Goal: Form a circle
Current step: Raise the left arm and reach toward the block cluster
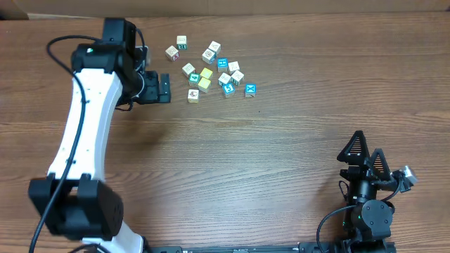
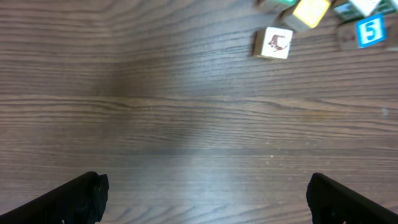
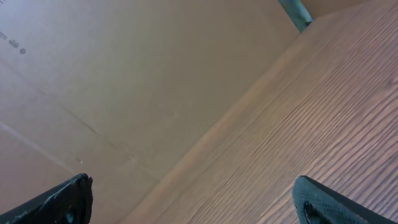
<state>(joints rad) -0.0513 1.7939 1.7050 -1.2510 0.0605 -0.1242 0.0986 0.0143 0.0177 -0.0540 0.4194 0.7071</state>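
Several tiny white, cyan and yellow cubes (image 1: 209, 70) lie in a loose scatter at the table's far middle; no circle shows in any view. My left gripper (image 1: 166, 88) hovers just left of the scatter, open and empty. The nearest cube, white with a brown print (image 1: 193, 95), sits a little to its right. In the left wrist view that cube (image 2: 273, 43) lies ahead and right of the open gripper (image 2: 205, 199), beside a yellow cube (image 2: 310, 12) and a cyan cube marked 5 (image 2: 370, 31). My right gripper (image 1: 365, 156) rests at the near right, open, holding nothing.
A cardboard wall (image 1: 281, 7) runs along the table's far edge. The same cardboard wall (image 3: 124, 74) shows in the right wrist view ahead of the gripper (image 3: 194, 199), with a teal strip (image 3: 295, 12) at its top. Bare wood (image 1: 267, 161) lies between the two arms.
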